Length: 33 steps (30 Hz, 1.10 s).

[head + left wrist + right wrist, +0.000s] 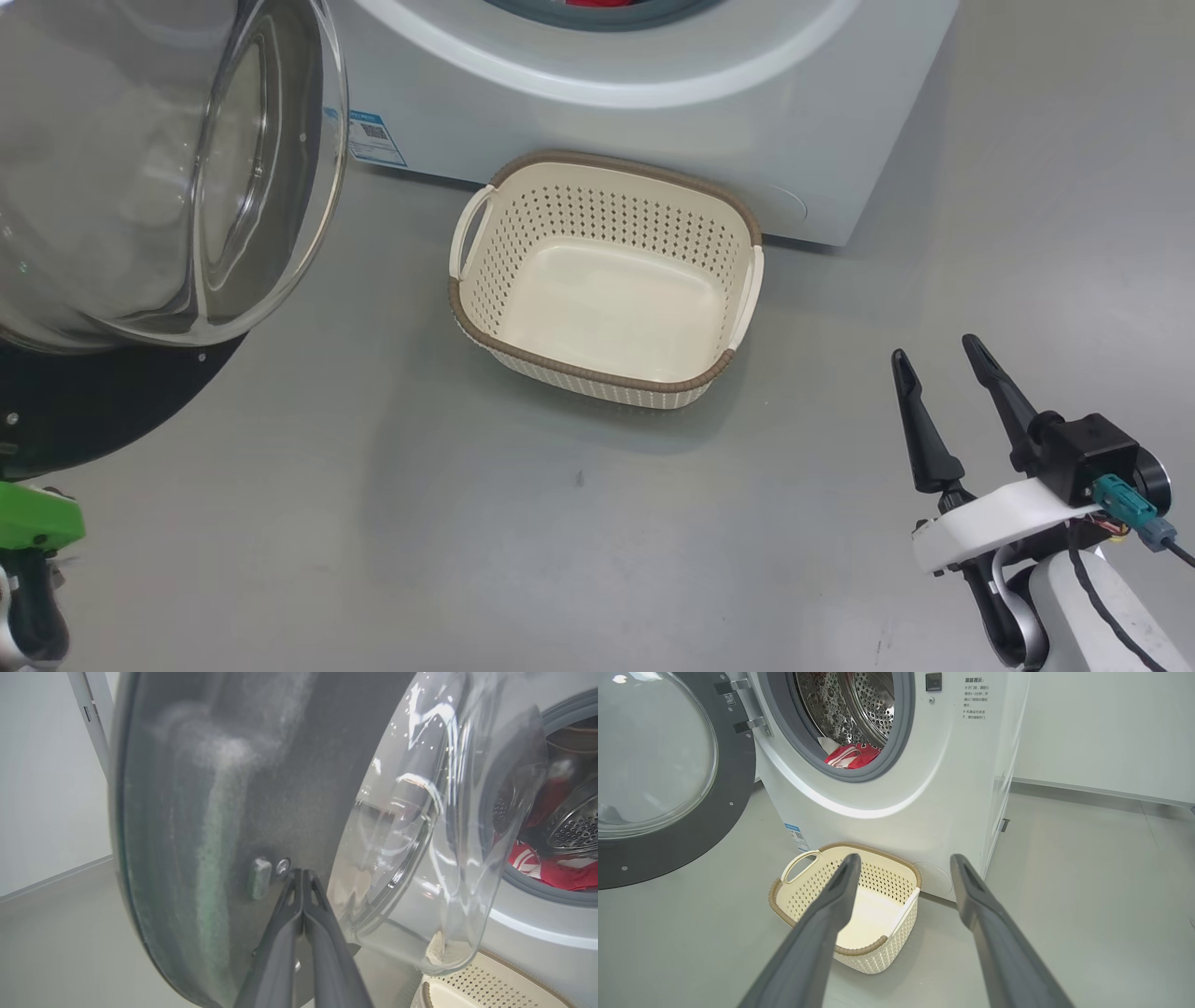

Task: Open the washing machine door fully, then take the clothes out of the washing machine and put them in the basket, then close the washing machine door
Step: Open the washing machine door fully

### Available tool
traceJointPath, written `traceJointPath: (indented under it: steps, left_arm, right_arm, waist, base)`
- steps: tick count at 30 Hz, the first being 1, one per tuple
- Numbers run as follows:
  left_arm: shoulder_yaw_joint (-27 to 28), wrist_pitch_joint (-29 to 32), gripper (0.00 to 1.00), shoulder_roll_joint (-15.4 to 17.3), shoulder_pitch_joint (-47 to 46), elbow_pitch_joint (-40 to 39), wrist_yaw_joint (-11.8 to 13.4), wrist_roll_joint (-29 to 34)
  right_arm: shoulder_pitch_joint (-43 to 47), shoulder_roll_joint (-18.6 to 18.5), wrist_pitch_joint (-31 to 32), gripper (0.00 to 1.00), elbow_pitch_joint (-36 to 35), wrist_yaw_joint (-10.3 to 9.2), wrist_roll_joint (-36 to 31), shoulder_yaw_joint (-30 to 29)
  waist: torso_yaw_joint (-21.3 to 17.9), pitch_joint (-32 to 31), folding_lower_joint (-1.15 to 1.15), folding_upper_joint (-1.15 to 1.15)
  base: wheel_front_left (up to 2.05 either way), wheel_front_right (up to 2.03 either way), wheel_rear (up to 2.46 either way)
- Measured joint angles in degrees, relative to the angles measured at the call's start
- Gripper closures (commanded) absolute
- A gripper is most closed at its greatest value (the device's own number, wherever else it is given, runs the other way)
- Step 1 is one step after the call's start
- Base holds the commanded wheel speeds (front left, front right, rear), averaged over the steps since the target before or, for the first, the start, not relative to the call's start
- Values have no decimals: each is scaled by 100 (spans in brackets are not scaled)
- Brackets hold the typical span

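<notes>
The washing machine door stands swung out to the left of the washing machine, its glass bowl bulging toward me. My left gripper is shut with nothing in it, fingertips against the inner black rim of the door beside a small latch. Red and white clothes lie at the bottom of the steel drum, clothes also seen past the glass. The cream basket sits on the floor before the machine with nothing in it. My right gripper is open, low to the right of the basket.
Grey floor spreads between me and the basket and off to the right of the machine. A white wall runs behind at right. A blue label marks the machine's lower front.
</notes>
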Motion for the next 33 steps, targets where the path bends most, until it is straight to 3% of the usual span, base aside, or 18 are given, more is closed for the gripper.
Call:
traceJointPath:
  steps: [15,33]
  left_arm:
    - [142,-82,100,215,-466,578,-51,-180]
    - [-448,-286,100,179,-316,635,-393,188]
  right_arm:
    - [-148,-93,47,0,-14,2,-41,-18]
    - [-141,96,38,0,339,44,-5,-98]
  waist:
    - [49,239,0,0]
    - [-46,-449,0,0]
  base:
    - [0,0,0]
    - [0,0,0]
